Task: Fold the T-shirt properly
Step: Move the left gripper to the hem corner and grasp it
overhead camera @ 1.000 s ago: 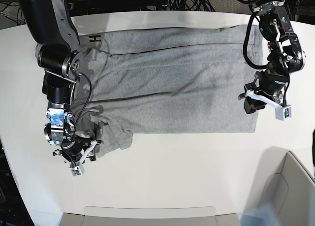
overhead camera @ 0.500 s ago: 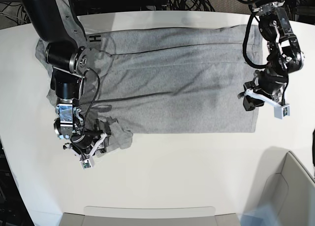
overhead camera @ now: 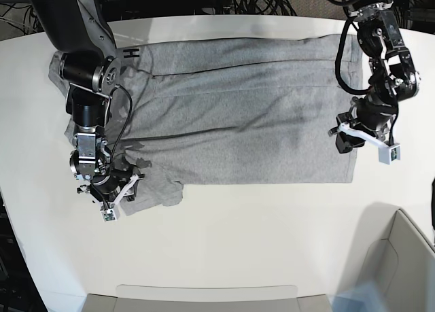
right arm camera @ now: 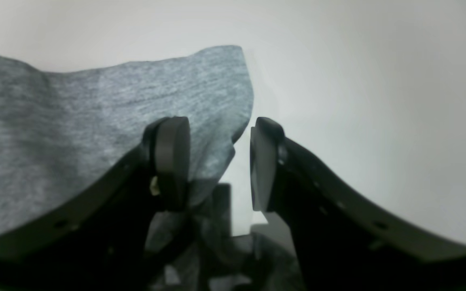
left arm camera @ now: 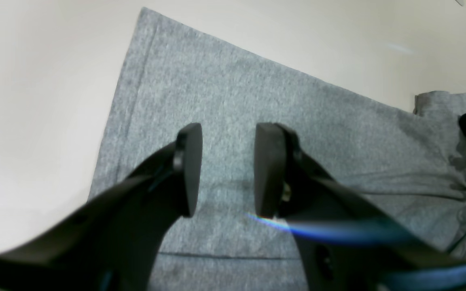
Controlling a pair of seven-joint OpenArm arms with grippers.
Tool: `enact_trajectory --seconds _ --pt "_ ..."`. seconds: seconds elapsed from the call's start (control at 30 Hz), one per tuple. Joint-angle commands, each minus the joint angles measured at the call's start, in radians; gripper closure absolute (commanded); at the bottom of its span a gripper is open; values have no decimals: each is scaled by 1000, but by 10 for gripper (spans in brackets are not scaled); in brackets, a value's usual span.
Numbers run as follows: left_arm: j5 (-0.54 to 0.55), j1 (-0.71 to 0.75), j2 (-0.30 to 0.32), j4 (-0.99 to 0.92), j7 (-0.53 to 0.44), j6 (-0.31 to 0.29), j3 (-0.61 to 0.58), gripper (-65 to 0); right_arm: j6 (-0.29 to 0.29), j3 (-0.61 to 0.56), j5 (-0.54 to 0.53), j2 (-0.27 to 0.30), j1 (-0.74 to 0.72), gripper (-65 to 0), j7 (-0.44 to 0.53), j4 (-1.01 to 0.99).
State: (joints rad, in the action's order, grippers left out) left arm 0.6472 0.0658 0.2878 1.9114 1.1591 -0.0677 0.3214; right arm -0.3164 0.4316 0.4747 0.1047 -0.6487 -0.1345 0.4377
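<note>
Altogether one heather-grey cotton T-shirt (overhead camera: 238,111) lies spread flat across the white table (overhead camera: 238,244), with two black arms over it. At one side edge the left gripper (left arm camera: 225,169) hangs angled down over the cloth, jaws spread and gripping nothing. Over the rumpled sleeve at the opposite end, the right gripper (right arm camera: 219,161) points downward, jaws likewise parted, one finger (right arm camera: 170,157) against the fabric edge.
</note>
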Motion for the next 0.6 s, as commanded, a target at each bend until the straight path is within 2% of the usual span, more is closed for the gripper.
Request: enact_trajectory --seconds 0.0,0.47,0.57 --pt "10 -14 12 15 -15 1 2 -207 6 -1 -3 2 -35 -262 12 14" --pt "10 -11 12 15 -12 1 2 -207 9 -3 -1 7 -33 -265 11 22" --pt "10 -13 12 15 -11 1 2 -207 9 -3 32 7 -39 -265 11 20"
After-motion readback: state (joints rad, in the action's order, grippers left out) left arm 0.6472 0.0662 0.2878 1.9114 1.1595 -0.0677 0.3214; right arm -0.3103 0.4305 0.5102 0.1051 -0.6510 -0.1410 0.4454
